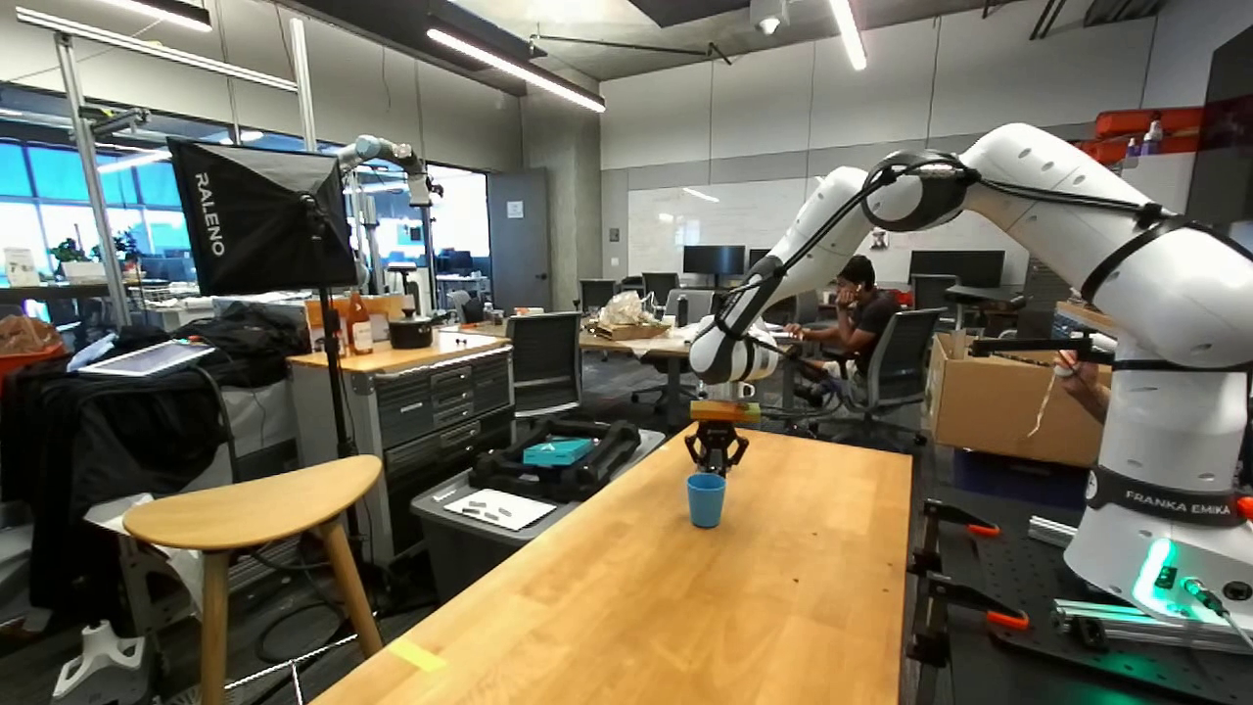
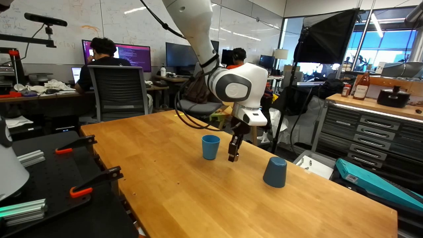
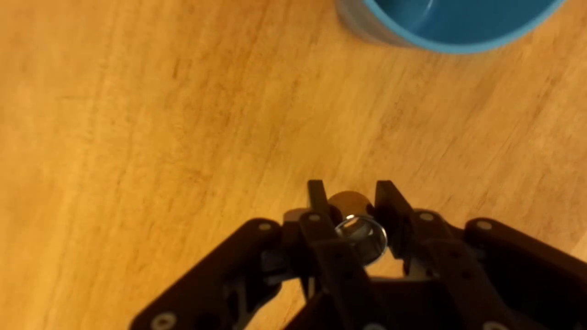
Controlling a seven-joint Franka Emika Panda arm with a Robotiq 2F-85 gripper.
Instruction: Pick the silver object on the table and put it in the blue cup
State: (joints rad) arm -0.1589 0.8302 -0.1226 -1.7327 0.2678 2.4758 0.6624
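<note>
Fingers [image 3: 393, 215] point down, pinching silver object [image 3: 365, 237]; whether it touches counter [image 2: 198, 198], can't tell. Just beside: blue cup [image 2: 210, 147], upright. Farther, opposite side of fingers: dark cup [image 2: 275, 173], upside down. Beyond counter: drawers [image 2: 376, 131], pot [image 2: 393, 98] on top.

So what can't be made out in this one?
Silver object: wrist view, partly hidden by the gripper.
Blue cup, far side: wrist view, cut off by the top edge.
Its floor: both exterior views, behind its near wall.
Space under the overturned cup: an exterior view, hidden by its walls.
</note>
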